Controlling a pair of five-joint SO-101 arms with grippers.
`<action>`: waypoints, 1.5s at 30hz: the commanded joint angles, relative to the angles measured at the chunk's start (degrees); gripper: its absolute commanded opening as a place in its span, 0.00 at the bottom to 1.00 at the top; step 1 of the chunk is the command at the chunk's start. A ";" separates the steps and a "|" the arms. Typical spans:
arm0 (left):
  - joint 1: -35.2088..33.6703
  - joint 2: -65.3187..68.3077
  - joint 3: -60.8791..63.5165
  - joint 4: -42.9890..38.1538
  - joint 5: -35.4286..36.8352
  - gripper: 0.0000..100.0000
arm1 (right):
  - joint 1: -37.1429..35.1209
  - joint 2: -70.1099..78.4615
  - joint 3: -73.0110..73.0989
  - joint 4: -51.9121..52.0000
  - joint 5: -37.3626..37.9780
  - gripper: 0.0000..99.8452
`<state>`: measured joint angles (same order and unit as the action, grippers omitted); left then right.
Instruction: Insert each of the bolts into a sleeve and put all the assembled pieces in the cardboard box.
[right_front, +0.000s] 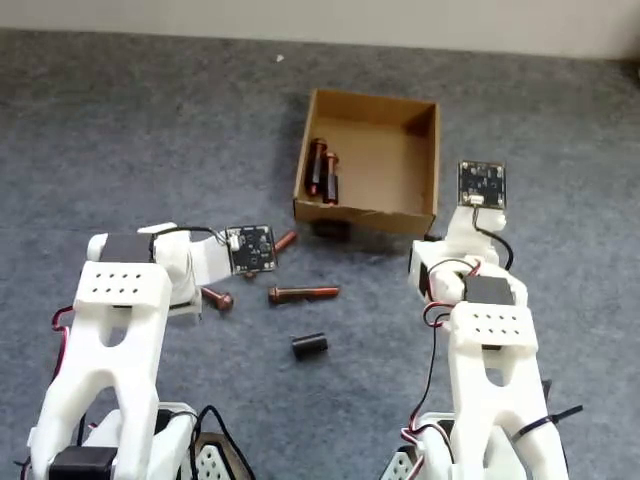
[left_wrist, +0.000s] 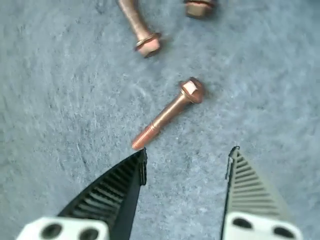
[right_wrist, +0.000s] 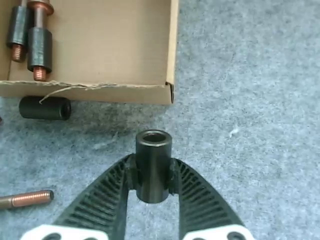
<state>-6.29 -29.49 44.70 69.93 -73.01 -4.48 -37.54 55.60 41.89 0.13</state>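
The left pincer (left_wrist: 188, 151) is wide apart and holds nothing. A bolt (left_wrist: 167, 114) lies flat on the grey tabletop (left_wrist: 60, 100) just ahead of it. The bolt lies on a slant to the pincer. Its thread end is right by the tip of the black finger (left_wrist: 125, 185), and I cannot tell if they touch. Its head points away, toward the middle of the gap. So the bolt sits mostly ahead of the gap, not yet in between. I think the pincer has to slide forward and turn a bit before it can close across the bolt.

The right pincer (right_wrist: 151, 167) is clamped on a sleeve (right_wrist: 152, 150). The sleeve's open hole faces up, just outside the near corner of the box (right_wrist: 100, 92). The left arm is the one close to the bolt, and the right arm is well apart from it.

Two done pieces (right_front: 322, 170) lie in the box. A spare sleeve (right_front: 310, 345) lies on the tabletop, and one more (right_wrist: 45, 107) lies against the box wall.

Two more bolts (left_wrist: 142, 30) are cut off at the edge. From above, a camera board (right_front: 250, 248) covers the left pincer, so I cannot tell which bolt there is this one.
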 joint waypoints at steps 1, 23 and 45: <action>1.01 -0.75 -0.31 -0.97 -8.79 0.27 | 0.40 -2.24 -0.40 -1.63 -0.09 0.01; 5.58 38.46 -22.37 -1.76 -11.78 0.20 | 0.40 -2.24 -0.40 -3.65 0.00 0.01; 9.54 31.16 -23.16 8.88 -3.08 0.00 | 0.31 -2.95 -0.84 1.63 0.00 0.01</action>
<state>2.59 9.63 23.52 76.79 -75.21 -4.48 -37.54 55.60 40.31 0.13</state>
